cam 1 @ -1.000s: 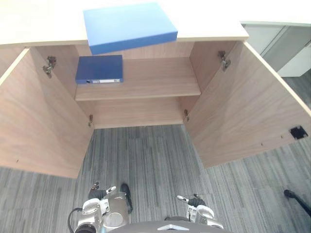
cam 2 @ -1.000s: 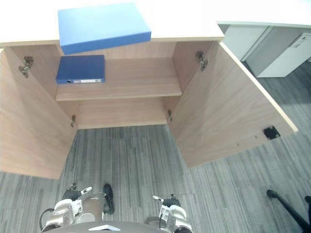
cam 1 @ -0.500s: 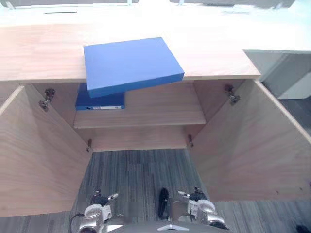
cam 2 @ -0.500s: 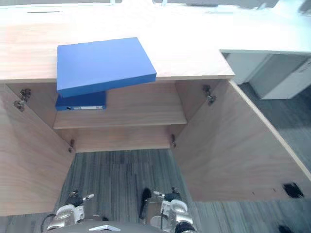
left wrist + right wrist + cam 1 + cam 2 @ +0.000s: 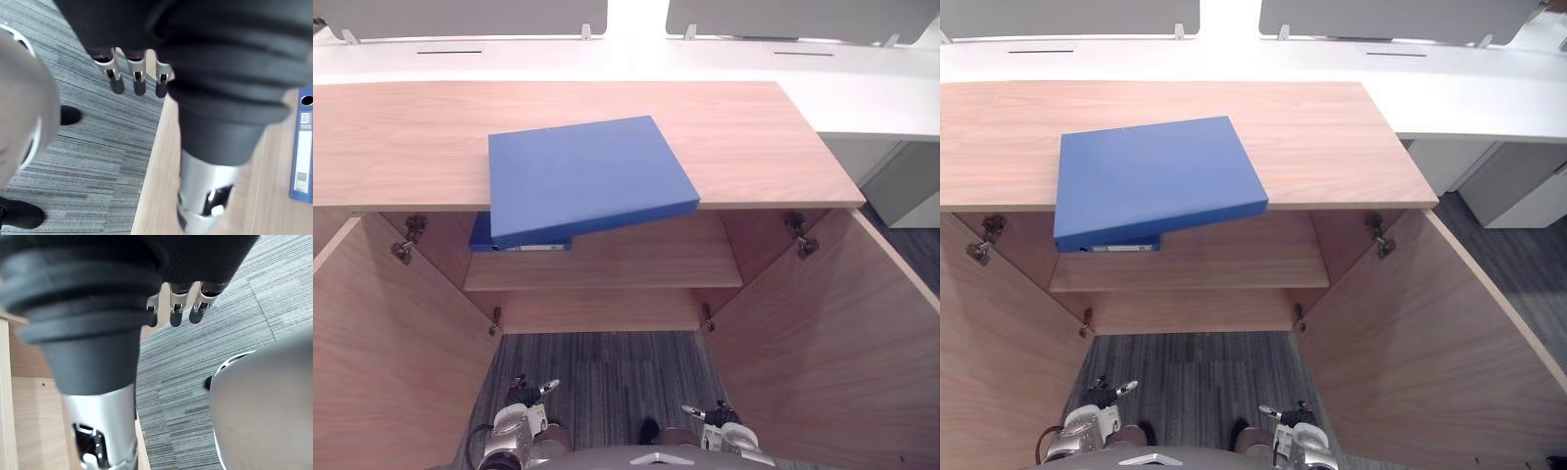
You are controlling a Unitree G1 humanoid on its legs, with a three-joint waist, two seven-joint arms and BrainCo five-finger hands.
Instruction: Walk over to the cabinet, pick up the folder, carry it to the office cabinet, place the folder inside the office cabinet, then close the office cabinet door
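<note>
A light blue folder point(image 5: 587, 176) lies flat on the wooden cabinet's top point(image 5: 764, 137), turned askew, its near corner jutting over the front edge. Under it, a darker blue binder point(image 5: 521, 242) rests at the left end of the inner shelf point(image 5: 646, 264); its spine point(image 5: 302, 147) also shows in the left wrist view. Both cabinet doors stand wide open, the left door point(image 5: 382, 343) and the right door point(image 5: 842, 343). My left hand point(image 5: 524, 416) and right hand point(image 5: 717, 423) hang low over the carpet, far from the folder, fingers point(image 5: 137, 78) straight and holding nothing.
A white desk point(image 5: 862, 78) with grey partition screens point(image 5: 460, 15) runs behind the cabinet. A pale grey unit point(image 5: 1518, 186) stands at the right. Grey striped carpet point(image 5: 607, 377) lies between the open doors.
The camera has come closer and tipped up, so more of the cabinet top and the desk behind shows. The folder, binder and doors have not moved. Both hands still hang low.
</note>
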